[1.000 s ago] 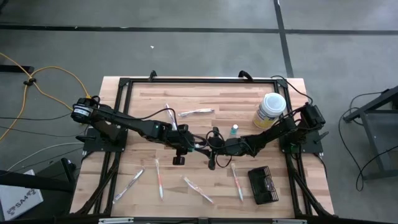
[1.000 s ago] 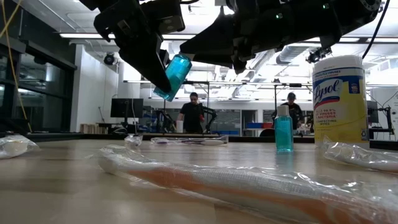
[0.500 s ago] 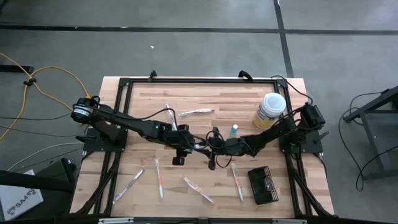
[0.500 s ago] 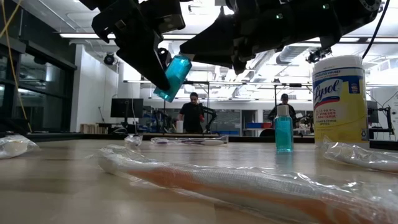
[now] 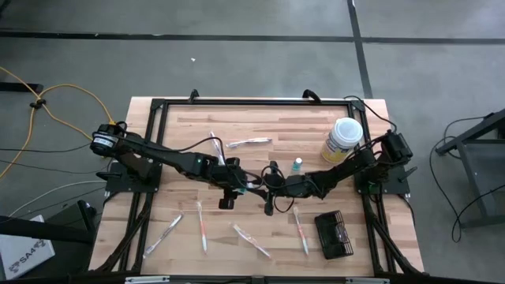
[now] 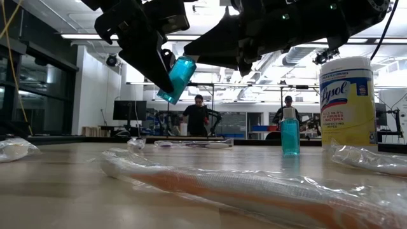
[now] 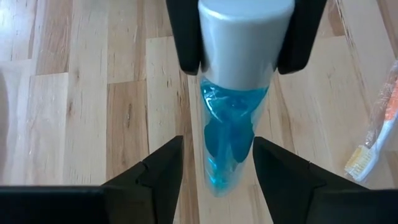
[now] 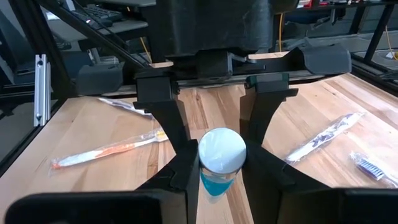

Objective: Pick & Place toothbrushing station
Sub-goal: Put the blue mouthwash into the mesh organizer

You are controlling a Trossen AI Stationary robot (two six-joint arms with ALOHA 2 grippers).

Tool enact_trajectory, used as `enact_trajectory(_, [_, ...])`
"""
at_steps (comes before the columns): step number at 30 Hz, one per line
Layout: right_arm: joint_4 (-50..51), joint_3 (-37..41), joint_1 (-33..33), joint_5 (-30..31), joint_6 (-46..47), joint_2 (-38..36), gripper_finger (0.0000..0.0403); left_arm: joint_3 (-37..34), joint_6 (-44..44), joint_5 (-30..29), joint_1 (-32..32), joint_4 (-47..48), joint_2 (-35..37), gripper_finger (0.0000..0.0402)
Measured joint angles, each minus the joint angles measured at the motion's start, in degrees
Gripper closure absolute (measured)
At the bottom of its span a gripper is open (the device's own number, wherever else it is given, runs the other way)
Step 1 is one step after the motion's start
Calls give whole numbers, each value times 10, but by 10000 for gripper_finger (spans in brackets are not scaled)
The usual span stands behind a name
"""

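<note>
Mid-air handover pose, grippers nose to nose. Right gripper point(image 8: 221, 158) partly closed and clamped on the grey cap of a blue mouthwash bottle point(image 6: 178, 77). Left gripper point(image 7: 217, 142) spread wide, gap showing on both sides of the bottle body, holding nothing. Bottle tilted, cap end toward the right gripper, liquid end down between the left fingers point(image 7: 155, 171).

Key relation: black wire-mesh basket point(image 5: 334, 235) sits well apart from both grippers. From the right gripper, behind its fingertips and off to one flank, on the right arm's own side. From the left gripper, beyond the right gripper, farther off. Right arm clearly nearer, and already carrying the load. Judged: right arm's job to deliver.

Basket resting flat on the table point(image 5: 189, 134), long axis running roughly across the right forearm's line, a touch skewed. Contents of basket: cannot tell from above.

Between right gripper and basket: one wrapped toothbrush point(image 5: 301, 230) lying just beside the basket, on the gripper side. On the opposite flank of the right arm: yellow Lysol canister point(image 5: 342, 140) and a small standing blue bottle point(image 5: 298, 165), both away from the likely path.

Likely next, as a guess: pull back from the left gripper, swing rearward and sideways toward the basket, turn the bottle to suit the basket's long side. Risks: bottle snagging a left finger on withdrawal; cap-only grip letting the bottle pivot.
</note>
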State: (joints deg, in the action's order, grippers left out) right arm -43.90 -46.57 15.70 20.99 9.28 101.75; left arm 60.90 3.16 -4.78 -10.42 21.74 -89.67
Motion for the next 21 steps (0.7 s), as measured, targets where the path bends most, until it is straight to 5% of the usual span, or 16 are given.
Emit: enact_trajectory(21, [82, 0, 6, 35, -5, -30, 317, 0, 1, -1, 0, 0, 0, 215])
